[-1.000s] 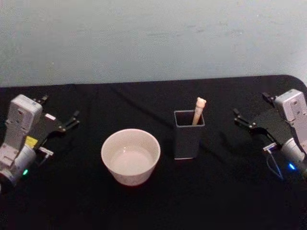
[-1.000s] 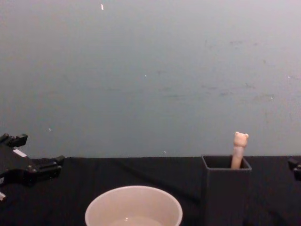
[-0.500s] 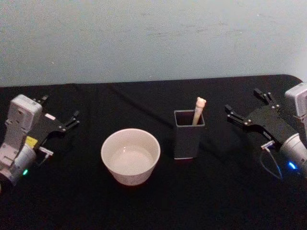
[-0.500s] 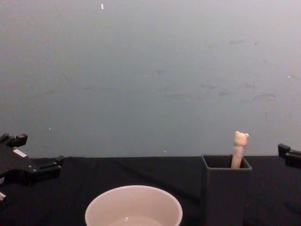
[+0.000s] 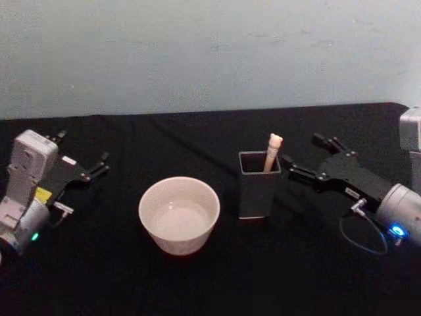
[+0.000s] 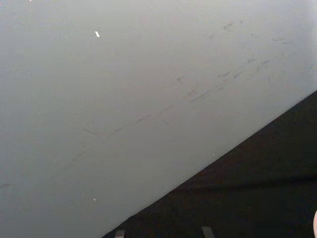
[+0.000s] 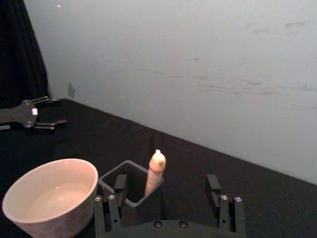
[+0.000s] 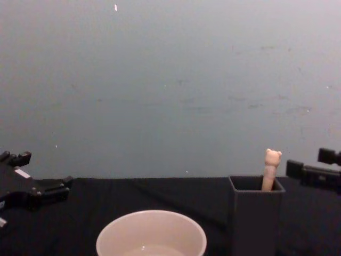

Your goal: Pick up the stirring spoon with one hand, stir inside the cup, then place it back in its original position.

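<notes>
Black cloth covers the table (image 5: 197,283) under a pale wall (image 5: 197,52). Right of centre in the head view, the stirring spoon (image 5: 272,150) stands in the dark holder (image 5: 258,191), the cup (image 5: 179,214) just left. My right gripper (image 5: 301,155), spread wide, hovers beside the bear-head handle: the reach, I judge. Next: straddle that handle, then pinch. My left gripper (image 5: 81,150) rests far left, also spread.

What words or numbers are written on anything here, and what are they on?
White label on the left gripper: too small to read.
Yellow sticker on the left arm's wrist: too blurred to read.
Stirring spoon, cup and dark grey holder: no writing to be seen.
</notes>
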Robot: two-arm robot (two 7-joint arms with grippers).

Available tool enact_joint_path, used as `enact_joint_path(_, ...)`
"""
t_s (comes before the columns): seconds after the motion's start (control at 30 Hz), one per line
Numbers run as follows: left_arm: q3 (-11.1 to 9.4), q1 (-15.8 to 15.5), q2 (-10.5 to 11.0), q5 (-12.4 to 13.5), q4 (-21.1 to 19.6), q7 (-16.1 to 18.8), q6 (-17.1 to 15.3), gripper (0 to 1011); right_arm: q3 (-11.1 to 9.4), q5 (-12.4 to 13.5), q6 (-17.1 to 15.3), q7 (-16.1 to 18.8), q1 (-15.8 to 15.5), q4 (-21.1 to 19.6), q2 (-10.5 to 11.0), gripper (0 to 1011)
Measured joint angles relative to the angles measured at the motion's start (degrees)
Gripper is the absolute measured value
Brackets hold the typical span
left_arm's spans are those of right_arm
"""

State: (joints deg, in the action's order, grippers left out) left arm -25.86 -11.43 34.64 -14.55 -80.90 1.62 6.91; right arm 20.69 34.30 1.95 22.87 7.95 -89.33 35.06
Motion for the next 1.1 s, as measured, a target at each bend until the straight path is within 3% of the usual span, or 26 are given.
enact_joint_path(0.67,0.0,0.0,0.0,0.0,0.0,0.0,0.0,1001,2.89,-2.96,-1.69,6.55,9.28,11.24,-7.51,1000)
enact_joint_path(1.1,0.0,0.0,0.0,0.0,0.0,0.0,0.0,1001,2.93,-3.78,-1.75,6.85,10.15,12.64,-8.51,1000)
